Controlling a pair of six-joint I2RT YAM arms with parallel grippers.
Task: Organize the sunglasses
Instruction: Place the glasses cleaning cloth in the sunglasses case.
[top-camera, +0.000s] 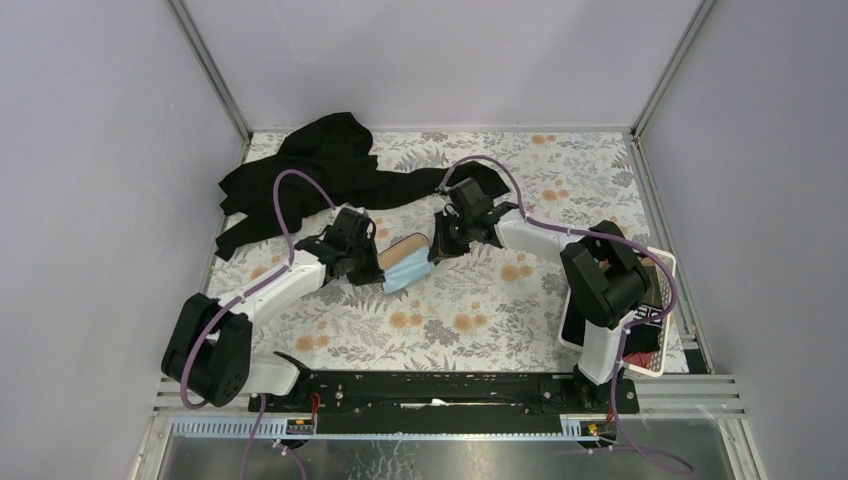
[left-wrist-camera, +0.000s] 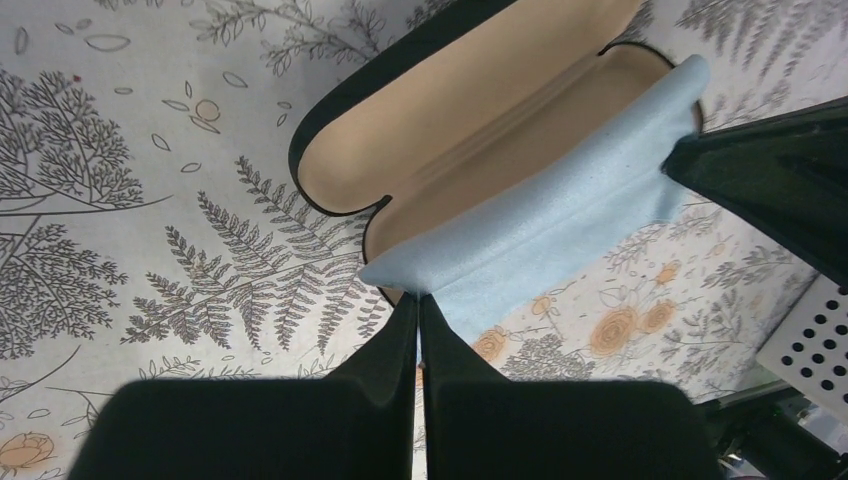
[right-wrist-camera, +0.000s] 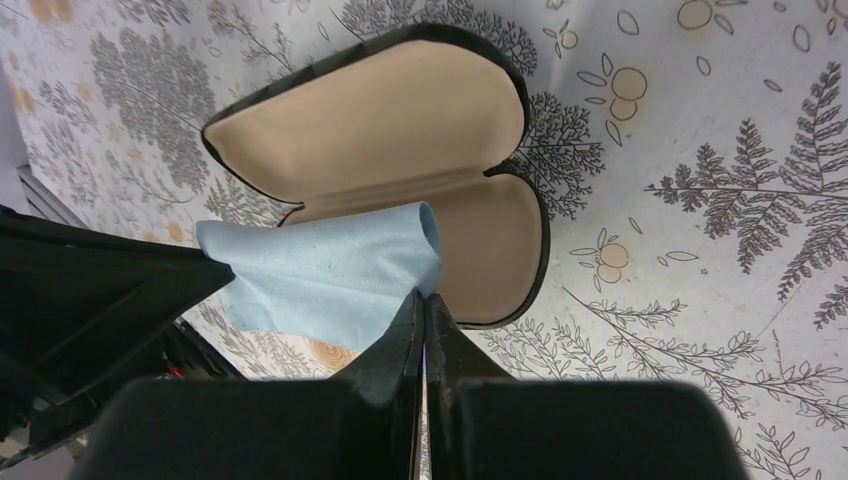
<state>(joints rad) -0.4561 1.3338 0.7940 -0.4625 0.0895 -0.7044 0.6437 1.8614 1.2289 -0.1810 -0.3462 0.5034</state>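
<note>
From above, your left hand (top-camera: 383, 268) and right hand (top-camera: 437, 250) meet mid-table (top-camera: 480, 310) over the open case (top-camera: 408, 243), with the light blue cloth (top-camera: 405, 275) stretched between them. A black garment (top-camera: 320, 165) lies at the far left and a tray (top-camera: 668, 262) sits off to the right. No sunglasses show here. On the left wrist view, your fingers (left-wrist-camera: 395, 335) are pressed together on the near corner of the cloth, which drapes over the lower half of the case, while the tan lid half lies bare. On the right wrist view it's the same story: that hand is pinched shut on the opposite corner, with the cloth sagging into the shell. I still can't find the sunglasses. Whether they lie under the cloth I cannot tell. When you do reach them, expect something light, thin and easily bent, with lenses that probably smear and scratch. I'd pinch gently at the bridge or at a hinge corner of the frame, never across the lenses or far out on a slim arm.
</note>
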